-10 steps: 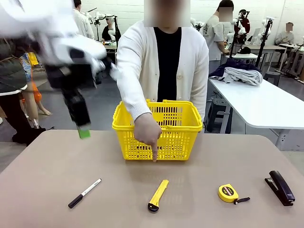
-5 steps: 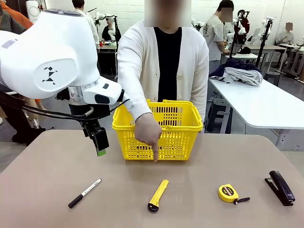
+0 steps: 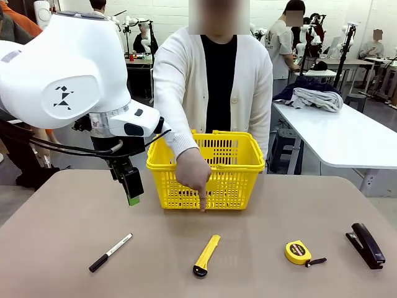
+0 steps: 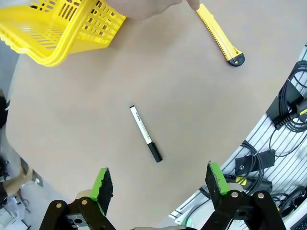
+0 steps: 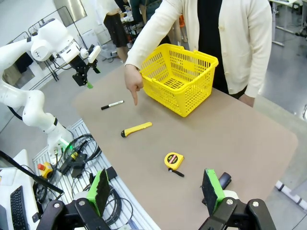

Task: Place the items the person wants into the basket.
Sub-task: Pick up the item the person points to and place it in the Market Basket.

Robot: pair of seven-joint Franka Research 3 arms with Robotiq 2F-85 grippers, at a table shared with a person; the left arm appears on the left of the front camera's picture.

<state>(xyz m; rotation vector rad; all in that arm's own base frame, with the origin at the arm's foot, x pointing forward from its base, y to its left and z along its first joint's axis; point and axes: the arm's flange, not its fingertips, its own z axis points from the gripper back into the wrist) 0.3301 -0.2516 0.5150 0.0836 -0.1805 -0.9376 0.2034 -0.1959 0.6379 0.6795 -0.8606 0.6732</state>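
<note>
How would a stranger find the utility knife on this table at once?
Start at the yellow basket at the far middle of the table. Before it, nearer the robot, lies the utility knife, near the person's pointing hand. It alone is a long yellow bar with a black tip; the marker is black and white, the tape measure round.

A: What do you have on the table?
B: I see five things on the tan top. The basket stands upright at the far side, about mid-width.
A: And nearer us?
B: A loose row. From the left: the marker, lying slantwise with its black cap toward the near edge; the knife in the middle, black tip nearest me; the tape, its black tab pointing right; the stapler by the right edge.
A: Anything touching?
B: No, I see bare tabletop between them all.
</note>
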